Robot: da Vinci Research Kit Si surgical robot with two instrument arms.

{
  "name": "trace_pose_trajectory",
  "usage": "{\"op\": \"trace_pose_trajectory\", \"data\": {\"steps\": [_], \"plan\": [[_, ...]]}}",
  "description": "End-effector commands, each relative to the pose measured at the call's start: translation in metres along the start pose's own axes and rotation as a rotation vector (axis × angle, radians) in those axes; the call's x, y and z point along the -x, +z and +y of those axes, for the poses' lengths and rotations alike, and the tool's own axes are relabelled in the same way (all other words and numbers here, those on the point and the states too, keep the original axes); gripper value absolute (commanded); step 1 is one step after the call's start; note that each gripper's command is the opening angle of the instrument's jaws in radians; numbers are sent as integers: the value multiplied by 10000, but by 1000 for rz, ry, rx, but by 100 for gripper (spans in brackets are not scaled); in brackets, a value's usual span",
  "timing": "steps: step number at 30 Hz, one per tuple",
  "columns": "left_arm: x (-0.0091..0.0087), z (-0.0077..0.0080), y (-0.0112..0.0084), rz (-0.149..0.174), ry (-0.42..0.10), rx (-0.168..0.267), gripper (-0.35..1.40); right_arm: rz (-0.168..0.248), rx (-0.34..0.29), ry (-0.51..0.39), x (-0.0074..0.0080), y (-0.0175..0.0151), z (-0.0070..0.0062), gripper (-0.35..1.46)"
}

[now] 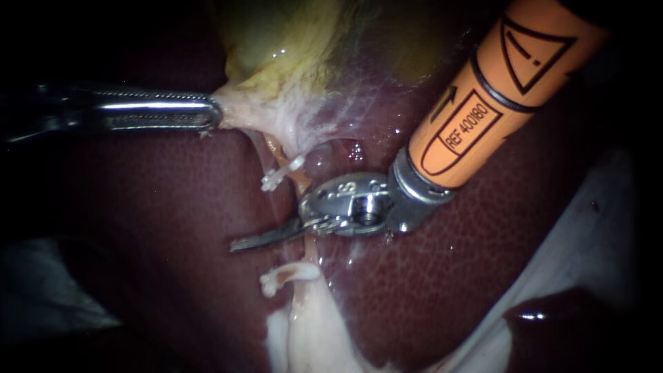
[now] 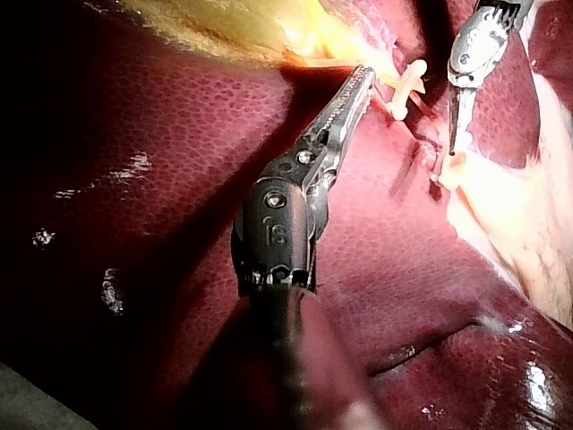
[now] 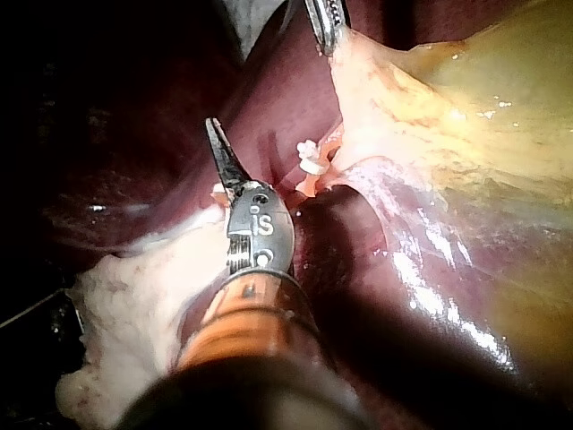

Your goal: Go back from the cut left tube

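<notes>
Right instrument [image 1: 257,240], blades closed and empty at the tube [image 1: 299,181], seemingly needed withdrawing rightward; left instrument [image 1: 210,114] jaws grasped gallbladder [image 1: 276,55].

My left instrument [image 1: 213,114] is reaching in from the left, its jaws clamping the gallbladder's [image 1: 290,41] lower edge. My right instrument [image 1: 243,242] is lying across the liver [image 1: 159,207], between the upper clip [image 1: 282,173] and the lower clip [image 1: 286,276].

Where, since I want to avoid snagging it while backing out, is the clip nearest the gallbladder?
In the endoscope view the clip sits on the tube left of centre, just under the gallbladder and above the right instrument.
</notes>
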Motion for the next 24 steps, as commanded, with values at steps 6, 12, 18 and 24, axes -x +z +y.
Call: {"op": "trace_pose_trajectory", "data": {"steps": [6, 12, 18, 24], "plan": [[0, 0, 0, 0, 0, 0, -35, 32, -9, 17, 0, 5, 6, 113], [1, -1, -1, 0, 0, 1, -35, 46, 27, 76, -2, 6, 4, 143], [1, -2, -2, 0, 0, 2, -35, 63, 97, 90, 3, -25, -16, 145], [1, -4, -3, 0, 1, 3, -35, 83, 264, 16, 4, -83, -50, 145]]}}
